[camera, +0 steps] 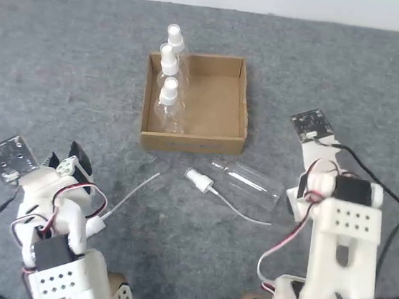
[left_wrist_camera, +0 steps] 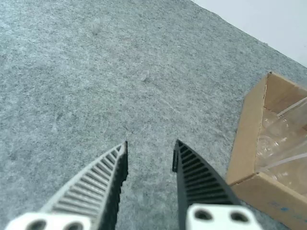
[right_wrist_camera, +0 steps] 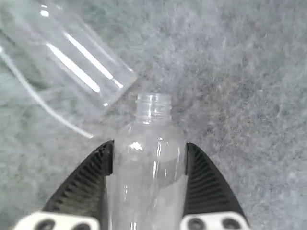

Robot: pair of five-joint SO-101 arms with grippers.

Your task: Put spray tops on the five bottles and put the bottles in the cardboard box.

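My right gripper (right_wrist_camera: pixel 148 148) is clamped on 1 uncapped bottle (right_wrist_camera: pixel 153 108). My left gripper (left_wrist_camera: pixel 151 143) has its jaws apart over the mat, beside the cardboard box (camera: pixel 193 144). The box holds 3 capped bottles (camera: pixel 168 106). 1 spray top (camera: pixel 199 179) lies loose in front of it.

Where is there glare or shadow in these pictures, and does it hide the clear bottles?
High view: soft, even light, faint shadows on the grey mat; the lying bottle shows pale glints. Right wrist view: white glare streaks on that bottle, a small glint on the uncapped bottle in the right pincer. Left wrist view: pale reflections on the bottles in the cardboard box.
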